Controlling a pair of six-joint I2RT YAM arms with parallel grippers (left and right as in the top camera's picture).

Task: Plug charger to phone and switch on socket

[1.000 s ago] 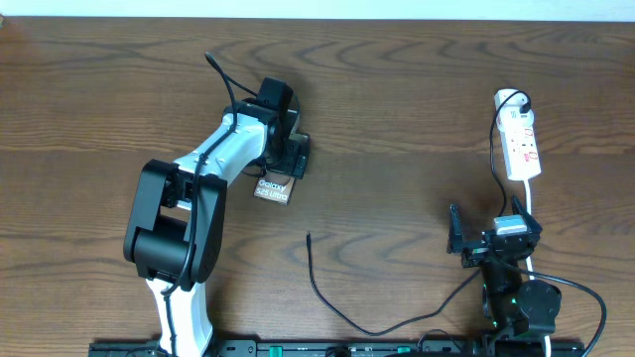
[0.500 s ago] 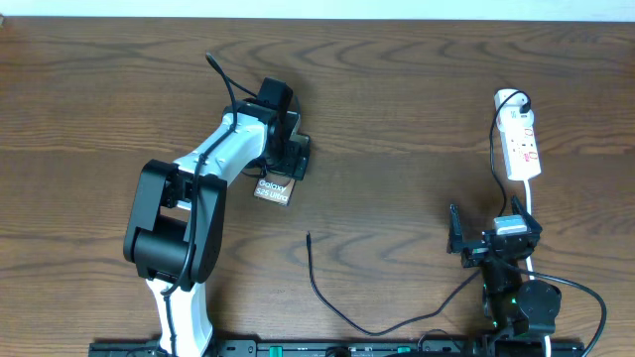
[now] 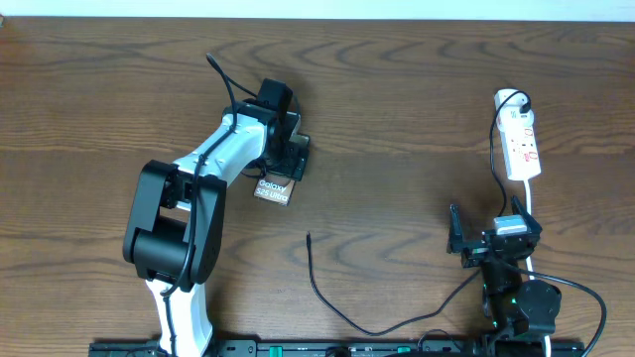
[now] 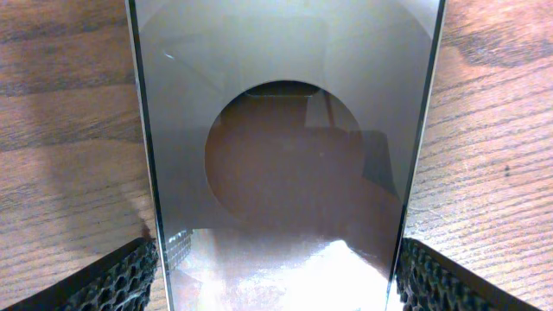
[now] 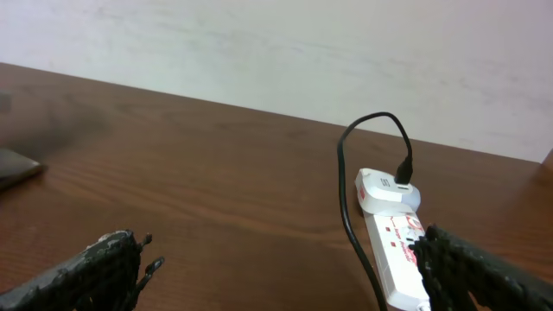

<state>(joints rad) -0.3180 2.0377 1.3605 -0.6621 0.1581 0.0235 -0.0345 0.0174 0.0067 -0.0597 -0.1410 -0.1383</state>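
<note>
Two hands sit well apart on the table (image 3: 397,89). L hand (image 4: 285,278) is down over the phone (image 4: 285,104), with one textured pad (image 4: 121,281) at each long edge, right up against the glass. Can't tell whether the pads press or just sit beside the edges.

The phone lies flat, face up. Its glossy grey face reflects a dark round shape. In the overhead view most of it is hidden under L hand. Only the lettered end, "Galaxy S25 Ultra", sticks out on the hand's near side, toward the arm bases.

R hand (image 5: 289,268) is spread wide w/ nothing between the fingers, well up over bare wood. The socket (image 5: 397,259) is a white strip w/ red markings. It lies ahead of R hand, past the fingertips and off toward its right finger, lengthwise away from the hand. In the wrist view that finger overlaps the strip's near end. A white block (image 5: 384,190) sits at the strip's far end w/ a thin black lead plugged into it. The strip's white cord (image 3: 533,203) runs back past R hand.

The charger (image 3: 327,297) lies loose on the table btwn the two hands. Its plug tip is nearer L hand, down and to the right of it, clear of the phone and not touching it. From the tip the cable curves round and passes under R hand.
</note>
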